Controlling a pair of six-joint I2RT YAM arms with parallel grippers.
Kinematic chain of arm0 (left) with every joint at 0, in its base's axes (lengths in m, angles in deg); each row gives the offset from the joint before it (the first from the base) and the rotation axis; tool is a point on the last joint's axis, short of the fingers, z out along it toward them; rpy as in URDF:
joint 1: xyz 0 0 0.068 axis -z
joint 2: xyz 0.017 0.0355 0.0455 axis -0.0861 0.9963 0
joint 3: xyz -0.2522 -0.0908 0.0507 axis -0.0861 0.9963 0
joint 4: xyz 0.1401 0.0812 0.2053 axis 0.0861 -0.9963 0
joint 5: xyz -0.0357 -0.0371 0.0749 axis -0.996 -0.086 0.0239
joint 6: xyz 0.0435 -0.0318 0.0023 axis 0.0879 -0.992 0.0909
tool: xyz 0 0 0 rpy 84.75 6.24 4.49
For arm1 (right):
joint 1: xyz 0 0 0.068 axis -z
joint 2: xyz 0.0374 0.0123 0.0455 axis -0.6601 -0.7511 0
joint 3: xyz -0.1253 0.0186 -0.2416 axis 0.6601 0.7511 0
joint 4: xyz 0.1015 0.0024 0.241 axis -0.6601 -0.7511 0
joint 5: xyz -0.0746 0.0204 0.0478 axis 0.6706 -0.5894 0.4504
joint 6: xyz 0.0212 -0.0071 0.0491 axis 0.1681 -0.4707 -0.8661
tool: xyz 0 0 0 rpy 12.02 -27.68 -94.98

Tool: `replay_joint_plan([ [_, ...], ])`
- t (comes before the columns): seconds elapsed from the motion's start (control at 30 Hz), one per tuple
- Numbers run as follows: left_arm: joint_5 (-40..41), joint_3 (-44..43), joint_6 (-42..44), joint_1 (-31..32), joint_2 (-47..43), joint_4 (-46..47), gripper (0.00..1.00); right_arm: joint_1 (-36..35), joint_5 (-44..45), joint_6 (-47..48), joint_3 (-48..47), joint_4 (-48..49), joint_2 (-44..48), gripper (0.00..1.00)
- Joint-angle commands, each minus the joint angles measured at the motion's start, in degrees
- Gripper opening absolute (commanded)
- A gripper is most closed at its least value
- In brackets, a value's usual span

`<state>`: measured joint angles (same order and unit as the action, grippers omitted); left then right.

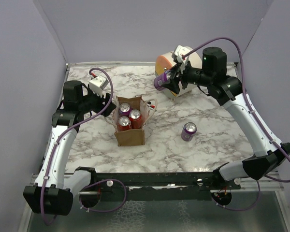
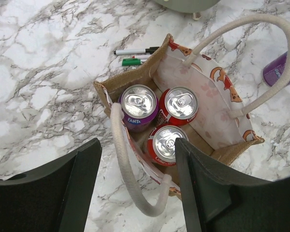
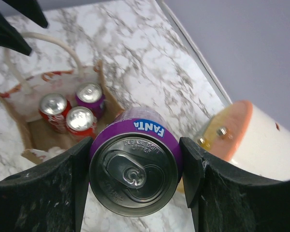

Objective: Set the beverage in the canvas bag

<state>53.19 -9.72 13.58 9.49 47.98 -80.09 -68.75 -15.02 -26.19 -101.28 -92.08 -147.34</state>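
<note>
A purple aluminium Fanta can is clamped aloft in the right gripper, well apart from the tan boxy canvas bag. The left gripper is spread wide, empty. If lowered off-centre, the can may be blocked by three packed cans.

You see only a bit of the loose can at the right edge. The held can hides one bag corner.
</note>
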Motion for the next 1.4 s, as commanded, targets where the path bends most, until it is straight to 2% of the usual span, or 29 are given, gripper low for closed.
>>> replay_joint_plan([
  [0.0,1.16,-1.66,1.19,-0.47,-1.68,-1.04,0.65,-4.76,-8.17,-0.8,-6.17,0.09,-3.05,0.01],
  [0.23,2.46,0.9,0.14,-0.93,-2.79,-0.35,0.59,-10.44,-11.88,-1.01,-8.64,-1.69,-8.9,0.01],
  [0.53,2.3,2.32,-1.03,-1.04,-2.54,0.21,0.44,-18.39,-6.82,2.53,-6.26,-3.44,-12.7,0.01],
  [0.77,0.8,2.95,-0.89,-1.12,-2.51,0.77,0.33,-20.29,-4.24,3.56,-5.14,-4.06,-15.48,0.01],
  [1.1,-0.38,2.98,-1.07,-1.3,-2.51,0.65,0.23,-21.92,-2.69,4.19,-5.23,-5.03,-18.7,0.01],
  [1.37,-0.44,3.32,-0.88,-1.31,-2.45,0.79,0.12,-22.56,-4.67,5.12,-4.71,-8.34,-19.35,0.01],
])
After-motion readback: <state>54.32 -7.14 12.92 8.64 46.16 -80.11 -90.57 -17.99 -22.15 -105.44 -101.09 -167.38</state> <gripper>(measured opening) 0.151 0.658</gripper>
